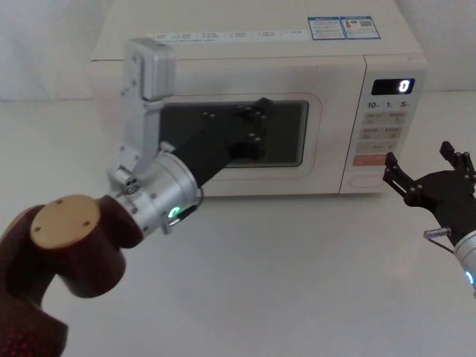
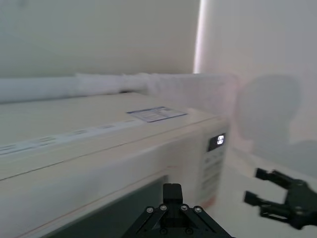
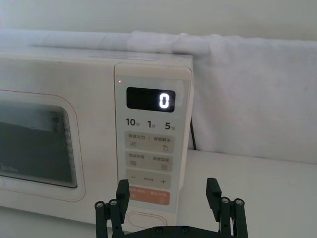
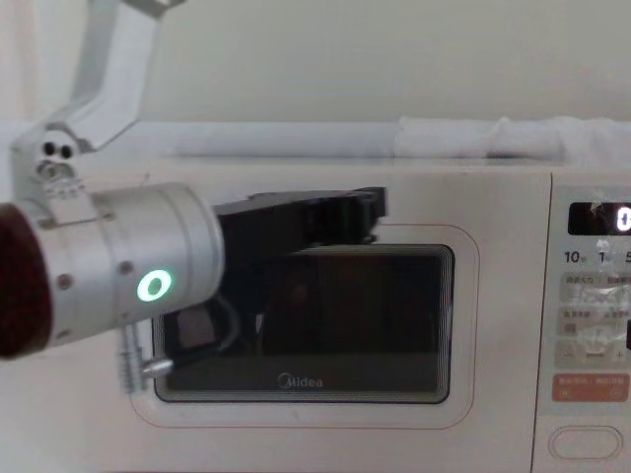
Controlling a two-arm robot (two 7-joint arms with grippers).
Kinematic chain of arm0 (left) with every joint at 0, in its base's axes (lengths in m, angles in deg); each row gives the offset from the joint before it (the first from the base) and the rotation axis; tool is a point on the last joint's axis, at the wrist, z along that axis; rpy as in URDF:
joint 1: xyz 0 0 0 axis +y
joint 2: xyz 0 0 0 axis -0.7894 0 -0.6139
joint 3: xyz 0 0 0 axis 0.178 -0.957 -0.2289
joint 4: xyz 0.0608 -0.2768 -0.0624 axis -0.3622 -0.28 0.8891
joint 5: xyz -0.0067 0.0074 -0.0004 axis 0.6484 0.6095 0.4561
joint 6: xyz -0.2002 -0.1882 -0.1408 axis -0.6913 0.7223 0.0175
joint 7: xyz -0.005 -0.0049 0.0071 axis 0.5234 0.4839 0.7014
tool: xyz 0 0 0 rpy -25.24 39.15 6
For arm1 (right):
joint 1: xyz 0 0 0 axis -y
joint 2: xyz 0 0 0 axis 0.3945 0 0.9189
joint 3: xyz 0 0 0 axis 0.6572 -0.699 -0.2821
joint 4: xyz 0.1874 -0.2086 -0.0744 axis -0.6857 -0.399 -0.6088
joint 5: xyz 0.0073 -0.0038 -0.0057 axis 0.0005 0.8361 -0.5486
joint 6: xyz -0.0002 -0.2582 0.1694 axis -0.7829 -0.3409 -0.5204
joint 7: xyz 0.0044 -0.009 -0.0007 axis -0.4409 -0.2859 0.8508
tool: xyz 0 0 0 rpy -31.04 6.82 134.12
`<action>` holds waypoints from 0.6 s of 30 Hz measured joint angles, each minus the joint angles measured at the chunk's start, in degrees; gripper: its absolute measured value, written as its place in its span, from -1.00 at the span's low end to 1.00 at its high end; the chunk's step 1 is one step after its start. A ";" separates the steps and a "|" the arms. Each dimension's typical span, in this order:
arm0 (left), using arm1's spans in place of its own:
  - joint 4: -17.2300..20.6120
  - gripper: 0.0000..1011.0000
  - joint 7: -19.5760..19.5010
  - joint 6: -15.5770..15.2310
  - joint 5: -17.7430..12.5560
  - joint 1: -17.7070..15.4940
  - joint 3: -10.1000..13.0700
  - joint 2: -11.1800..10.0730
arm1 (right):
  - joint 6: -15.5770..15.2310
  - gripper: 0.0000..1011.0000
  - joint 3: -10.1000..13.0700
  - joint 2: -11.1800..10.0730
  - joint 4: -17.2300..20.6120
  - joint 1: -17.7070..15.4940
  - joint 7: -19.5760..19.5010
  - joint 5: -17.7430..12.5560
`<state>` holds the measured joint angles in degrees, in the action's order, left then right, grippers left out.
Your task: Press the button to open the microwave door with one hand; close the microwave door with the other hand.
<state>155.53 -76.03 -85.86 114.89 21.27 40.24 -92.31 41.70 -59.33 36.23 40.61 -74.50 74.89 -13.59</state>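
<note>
1. Door status: the microwave door [image 1: 245, 137] sat flush with the microwave body [image 1: 253, 52] in the head and chest views, so it read as shut; judged from that, the task looked nearly or fully done, or else not started. Could not tell which from these frames alone.
2. Left end effector [image 1: 256, 123] was up against the door's dark window, in the upper middle; contact looked likely. Whether its fingers were spread or together could not be told.
3. Right end effector [image 1: 424, 175] hovered in front of the control panel [image 1: 387, 130], low and to its right, clear of it. Fingers were spread wide, holding nothing.
4. The button [image 3: 148, 219] sat at the bottom of the panel, just under the orange-pink key [image 3: 147, 198]; in the right wrist view it lay between the two open fingers but not touched.
5. Display [image 3: 151, 99] read 0.
6. Counts: one microwave, one door, one wide button, one orange-pink key, two end effectors. One blue-edged label [image 1: 343, 27] on the top of the microwave.
7. Microwave stood on a pale surface [image 1: 282, 275] by the back wall.
</note>
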 joint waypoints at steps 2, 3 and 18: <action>0.78 -1.00 1.23 1.20 -1.22 1.25 -0.74 -0.62 | 0.00 0.98 0.00 0.00 0.00 0.00 0.00 0.00; 1.29 -1.00 1.93 2.00 -2.11 2.07 -1.40 -1.03 | 0.00 0.98 0.00 0.00 0.00 0.00 0.00 0.00; 8.07 -1.00 10.15 6.48 -7.26 13.39 -11.45 -3.21 | 0.00 0.98 0.00 0.00 0.00 0.00 0.00 0.00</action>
<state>163.60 -65.89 -79.38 107.63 34.67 28.79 -95.52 41.70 -59.33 36.23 40.61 -74.50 74.89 -13.59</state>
